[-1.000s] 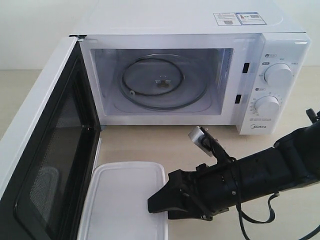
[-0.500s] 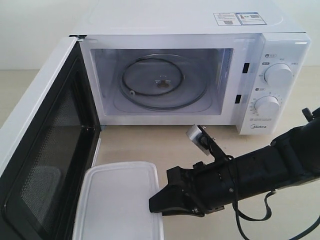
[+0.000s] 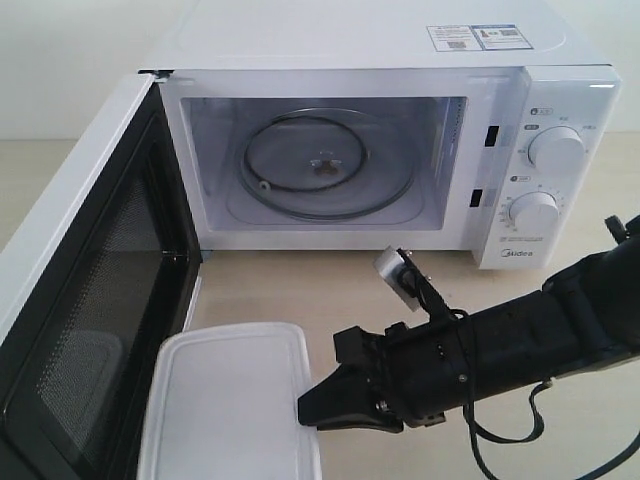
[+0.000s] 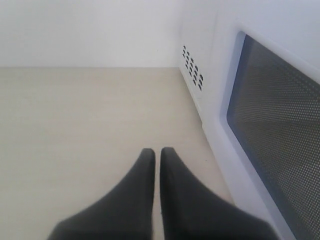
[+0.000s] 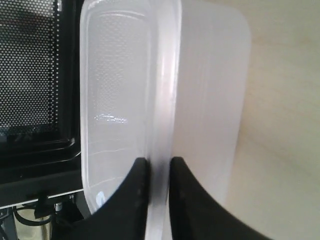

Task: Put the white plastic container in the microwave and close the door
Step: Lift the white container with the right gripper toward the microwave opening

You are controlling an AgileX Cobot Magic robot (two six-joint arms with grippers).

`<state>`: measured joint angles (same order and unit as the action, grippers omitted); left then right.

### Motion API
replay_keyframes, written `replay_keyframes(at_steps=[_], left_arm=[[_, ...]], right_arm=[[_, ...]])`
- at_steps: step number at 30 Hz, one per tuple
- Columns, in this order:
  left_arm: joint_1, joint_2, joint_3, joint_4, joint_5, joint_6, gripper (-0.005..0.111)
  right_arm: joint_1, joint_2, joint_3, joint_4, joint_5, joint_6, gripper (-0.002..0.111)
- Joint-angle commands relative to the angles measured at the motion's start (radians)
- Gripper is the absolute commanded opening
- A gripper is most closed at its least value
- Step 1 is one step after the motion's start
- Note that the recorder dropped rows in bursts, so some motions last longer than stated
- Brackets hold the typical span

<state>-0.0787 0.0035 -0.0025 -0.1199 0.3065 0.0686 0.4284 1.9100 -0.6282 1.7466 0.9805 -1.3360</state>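
The microwave [image 3: 360,40] stands at the back of the table [image 3: 300,290], its cavity open and the glass turntable [image 3: 320,165] bare. The door [image 3: 80,300] is swung wide on the left of the exterior view, mesh face inward. The white plastic container [image 3: 230,410] sits in front of the cavity and below it, just beside the door's lower edge. You cannot tell from here whether it is clear of the table.

Your right gripper [image 3: 308,412] has it by one long side. The fingers [image 5: 187,190] are nearly closed, pinching the lid's rim [image 5: 162,100] between them. That is a thin, one-sided hold, so the box will likely want to sag away from it.

Lift gently, draw it away from the door first, then carry it level over the sill. Aim for the middle of the turntable, since the fit looks snug.

Your left gripper [image 4: 156,152] hangs over bare table outside the door, fingers almost touching and holding nothing. It looks well placed to push the door shut afterwards.
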Motion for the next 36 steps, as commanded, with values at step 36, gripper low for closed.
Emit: replay_keyframes(at_steps=[36], left_arm=[[0.001, -0.003, 0.003, -0.009, -0.001, -0.009, 0.004]], right_arm=[[-0.001, -0.93, 0.326, -0.002, -0.263, 0.394, 0.0]])
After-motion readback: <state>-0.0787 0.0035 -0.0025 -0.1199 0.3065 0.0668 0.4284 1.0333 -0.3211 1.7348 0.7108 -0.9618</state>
